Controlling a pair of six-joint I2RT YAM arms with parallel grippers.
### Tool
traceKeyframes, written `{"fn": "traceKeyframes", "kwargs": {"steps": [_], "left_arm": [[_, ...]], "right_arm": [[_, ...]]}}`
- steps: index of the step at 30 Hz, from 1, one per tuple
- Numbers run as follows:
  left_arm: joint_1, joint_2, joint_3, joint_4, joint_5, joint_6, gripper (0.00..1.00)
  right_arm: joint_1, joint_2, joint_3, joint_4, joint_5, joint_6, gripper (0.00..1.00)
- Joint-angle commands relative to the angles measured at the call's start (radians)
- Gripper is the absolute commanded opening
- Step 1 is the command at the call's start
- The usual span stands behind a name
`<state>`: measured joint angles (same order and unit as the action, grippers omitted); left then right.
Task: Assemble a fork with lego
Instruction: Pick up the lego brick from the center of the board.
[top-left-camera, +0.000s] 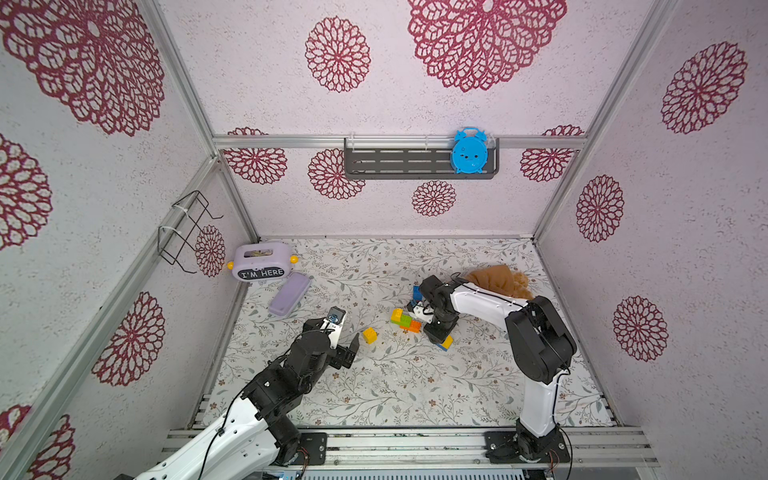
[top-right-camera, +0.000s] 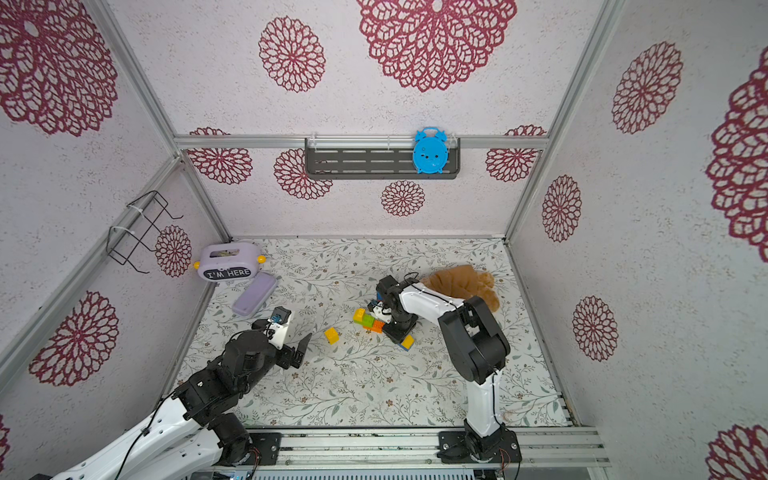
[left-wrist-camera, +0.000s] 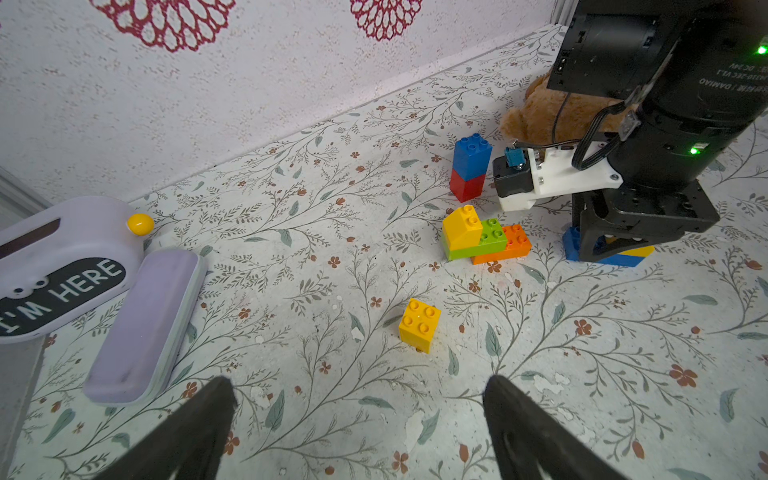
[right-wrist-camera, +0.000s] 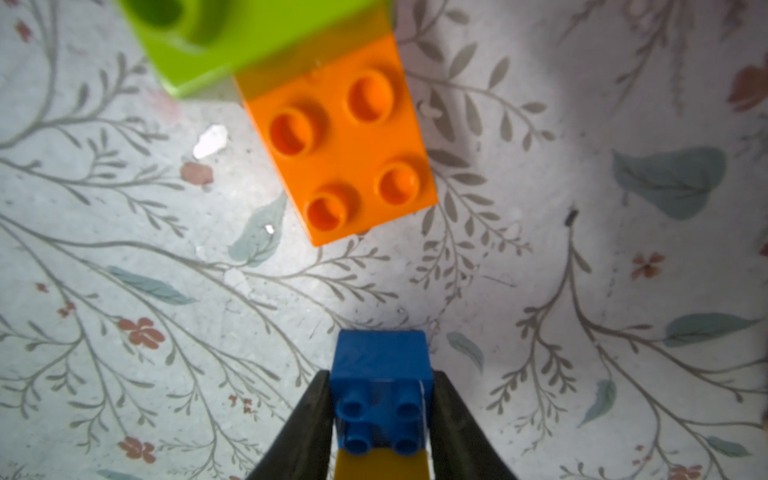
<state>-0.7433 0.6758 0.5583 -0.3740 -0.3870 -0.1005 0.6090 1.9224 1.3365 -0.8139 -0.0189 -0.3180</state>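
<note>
At right gripper (right-wrist-camera: 381, 382): jaws clamp small yellow-on-blue plastic brick stack (right-wrist-camera: 380, 353).
Left gripper (left-wrist-camera: 359, 382): jaws wide, empty.
Risk: narrow grip may let stack twist, missing orange studded brick (top-left-camera: 412, 326) at its 12 o'clock.

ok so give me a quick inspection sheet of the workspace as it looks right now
surface: floral table mat, small white scuffs
job's things: yellow-green-orange build, blue-on-red stack and loose yellow brick on the mat; blue-and-yellow piece gripped
clutter: brown plush toy, lilac box, lilac lid beside it
grippers: left gripper open, empty; right gripper shut on the blue-and-yellow piece
cables: black left-arm cable, black right-wrist cable
surroundings: blue clock on wall shelf, wire rack, flowered walls
</note>
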Motion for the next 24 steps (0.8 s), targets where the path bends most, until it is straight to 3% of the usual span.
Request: {"fn": "traceKeyframes", "kwargs": {"steps": [1,13,24], "left_arm": [[0.007,0.007,-0.001,0.004,-0.001,0.001,0.97],[0.007,0.000,0.015,-0.014,0.004,-0.002,0.97],[0.008,-0.064,0.022,-0.040,0.016,-0.006,0.97]], "right_arm": [[-0.003,-0.050,0.019,-0.033,0.001,0.016,0.39],[-0.003,-0.059,0.048,-0.031,-0.004,0.004,0.31],[0.065,-0.080,0.138,-0.061,0.022,-0.274,0.30]]}}
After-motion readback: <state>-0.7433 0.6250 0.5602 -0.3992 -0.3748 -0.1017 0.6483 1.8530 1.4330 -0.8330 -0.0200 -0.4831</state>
